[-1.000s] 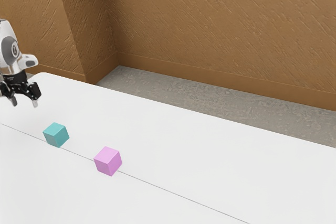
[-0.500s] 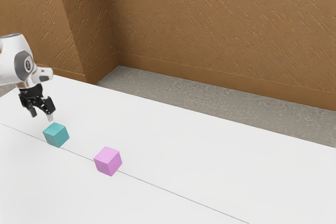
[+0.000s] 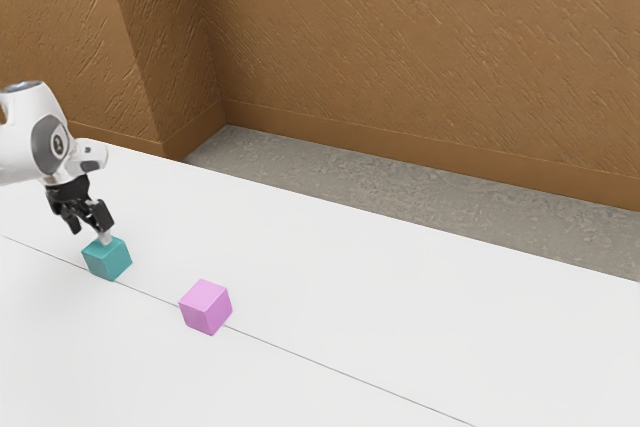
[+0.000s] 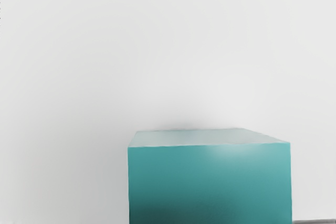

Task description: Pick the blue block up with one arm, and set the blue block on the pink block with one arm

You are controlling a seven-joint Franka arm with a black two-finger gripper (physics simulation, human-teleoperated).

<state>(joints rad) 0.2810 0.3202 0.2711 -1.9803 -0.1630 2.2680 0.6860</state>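
Observation:
The blue block (image 3: 108,259), a teal cube, sits on the white table (image 3: 380,297) at the exterior view's left. My gripper (image 3: 92,231) hangs open just above the block's top, fingers spread and tilted, one tip near its upper face. In the wrist view the blue block (image 4: 209,178) looms large directly under my hand. The pink block (image 3: 205,307) rests on the table to the right of the blue one, about a block's width away.
A thin dark seam (image 3: 300,352) crosses the table diagonally under both blocks. Brown textured walls (image 3: 420,47) and a grey floor strip (image 3: 420,192) lie beyond the table's far edge. Open table surface stretches toward the exterior view's right.
My gripper has come down and to the right, from well up and left of the blue block to just above it. Both blocks have stayed put.

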